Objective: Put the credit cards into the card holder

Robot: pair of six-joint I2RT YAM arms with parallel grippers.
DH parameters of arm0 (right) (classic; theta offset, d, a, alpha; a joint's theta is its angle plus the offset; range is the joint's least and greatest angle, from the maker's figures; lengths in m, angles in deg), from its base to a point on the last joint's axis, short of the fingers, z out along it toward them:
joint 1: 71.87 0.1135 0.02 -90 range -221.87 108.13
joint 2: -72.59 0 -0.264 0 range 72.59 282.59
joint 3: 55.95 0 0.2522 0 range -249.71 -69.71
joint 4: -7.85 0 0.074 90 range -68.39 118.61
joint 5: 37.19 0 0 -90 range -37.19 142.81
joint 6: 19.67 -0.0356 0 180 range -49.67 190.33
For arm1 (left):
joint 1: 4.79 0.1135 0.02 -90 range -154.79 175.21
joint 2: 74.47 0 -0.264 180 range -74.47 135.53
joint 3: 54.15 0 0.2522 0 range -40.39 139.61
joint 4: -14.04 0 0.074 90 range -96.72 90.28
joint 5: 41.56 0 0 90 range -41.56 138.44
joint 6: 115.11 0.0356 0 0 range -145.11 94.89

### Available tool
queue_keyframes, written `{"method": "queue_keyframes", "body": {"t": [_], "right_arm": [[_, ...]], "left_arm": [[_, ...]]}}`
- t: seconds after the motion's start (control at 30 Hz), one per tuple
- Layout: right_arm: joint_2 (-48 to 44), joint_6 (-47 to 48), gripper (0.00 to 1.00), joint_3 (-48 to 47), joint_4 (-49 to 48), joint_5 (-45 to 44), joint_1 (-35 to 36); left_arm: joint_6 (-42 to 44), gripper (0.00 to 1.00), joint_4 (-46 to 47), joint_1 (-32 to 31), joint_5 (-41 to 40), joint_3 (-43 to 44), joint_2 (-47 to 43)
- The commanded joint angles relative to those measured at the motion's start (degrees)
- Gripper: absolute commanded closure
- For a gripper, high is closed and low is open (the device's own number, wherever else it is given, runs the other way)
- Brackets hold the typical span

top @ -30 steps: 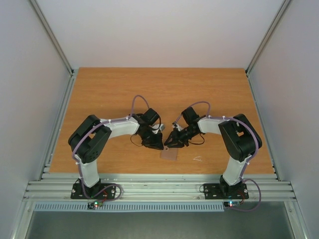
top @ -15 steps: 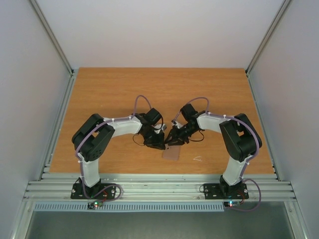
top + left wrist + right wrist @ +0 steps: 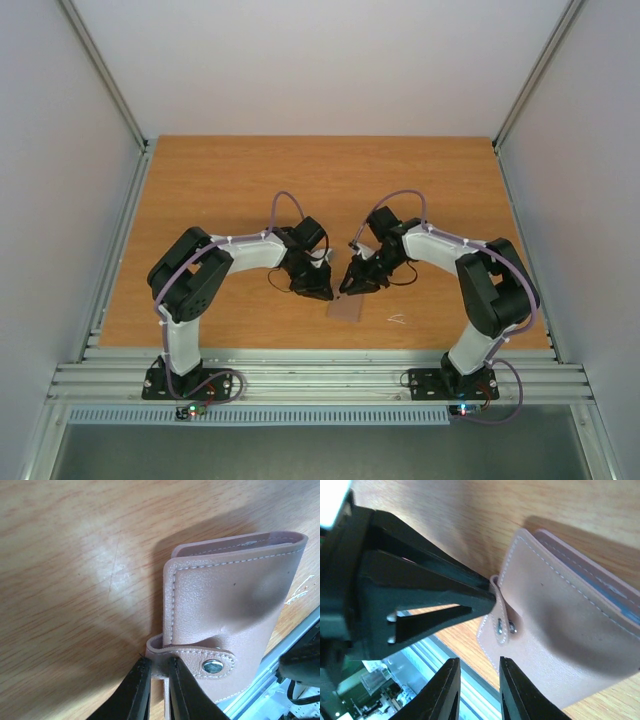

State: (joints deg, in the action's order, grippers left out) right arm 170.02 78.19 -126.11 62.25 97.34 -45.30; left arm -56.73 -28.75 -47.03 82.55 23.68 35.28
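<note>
The card holder (image 3: 225, 615) lies flat on the table (image 3: 250, 180), close to the near edge and about midway along it, between the 2 arms. A strap (image 3: 192, 656) with a metal stud (image 3: 213, 666) crosses one end of it, and the strap's loop sticks out past the holder's side. The left gripper (image 3: 159, 664) pinches this loop, its 2 fingers nearly together on the leather. The right gripper (image 3: 478, 661) sits over the holder's far edge, close to the stud, its jaws slightly parted with nothing between them. A small white scrap (image 3: 397, 319) lies on the table just right of the holder.
</note>
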Motion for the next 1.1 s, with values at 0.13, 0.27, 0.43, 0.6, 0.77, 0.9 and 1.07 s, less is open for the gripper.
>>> {"method": "queue_keyframes", "body": {"t": [0.13, 0.27, 0.43, 0.6, 0.77, 0.9, 1.07], "right_arm": [[1.7, -0.5, 0.76, 2.4, -2.4, 1.2, 0.0], [3.0, -0.6, 0.77, 2.3, -3.2, 2.0, 0.1], [4.5, -0.5, 0.8, 2.7, -3.9, 2.0, 0.1], [5.7, -0.4, 0.84, 2.8, -4.4, 2.6, 0.2], [6.5, -0.4, 0.91, 2.7, -4.6, 2.8, 0.4], [6.6, -0.6, 0.98, 2.9, -4.2, 2.4, 0.5], [6.8, -1.7, 0.99, 2.3, -2.2, 0.6, 0.5]], "left_arm": [[-1.2, 0.88, 1.2, -0.8, -1.7, 0.1, 2.0], [-1.5, 0.88, 1.4, -1.0, -1.7, 0.3, 2.2], [-1.7, 0.88, 1.3, -1.2, -1.8, 0.7, 2.3], [-1.7, 0.88, 1.1, -1.4, -2.1, 1.2, 2.4], [-1.6, 0.88, 0.6, -1.5, -2.3, 1.8, 2.8], [-1.7, 0.88, 0.3, -1.7, -2.5, 2.0, 2.8], [-1.2, 0.88, -1.2, -1.9, -4.3, 2.9, 1.1]]}}
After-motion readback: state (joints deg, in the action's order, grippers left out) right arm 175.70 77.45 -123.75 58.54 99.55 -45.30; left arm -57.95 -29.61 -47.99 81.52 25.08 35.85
